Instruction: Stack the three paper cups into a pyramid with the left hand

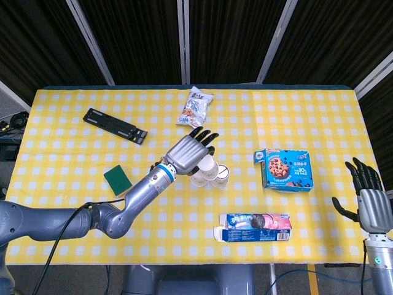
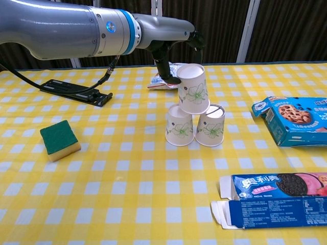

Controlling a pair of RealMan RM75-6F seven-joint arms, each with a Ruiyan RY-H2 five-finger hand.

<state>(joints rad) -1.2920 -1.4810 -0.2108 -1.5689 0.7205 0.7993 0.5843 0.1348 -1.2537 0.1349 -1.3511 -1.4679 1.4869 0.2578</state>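
Note:
Three white paper cups with green flower prints are upside down in a pyramid shape mid-table. Two lower cups [image 2: 180, 126] [image 2: 210, 126] sit side by side, and the top cup [image 2: 193, 89] is held tilted just above them; the stack [image 1: 209, 172] also shows in the head view. My left hand [image 1: 187, 152] [image 2: 171, 46] is over and behind the top cup with its fingers stretched out. Its thumb is against the cup's upper left side, and the hand grips the cup between thumb and fingers. My right hand [image 1: 368, 196] is open at the table's right edge, far from the cups.
A green sponge [image 2: 60, 139] lies left of the cups, and a black flat tool [image 2: 76, 91] lies further back left. A snack bag [image 1: 196, 107] is just behind the stack. Right of the cups are a blue cookie box [image 2: 296, 118] and an opened Oreo box [image 2: 276, 196].

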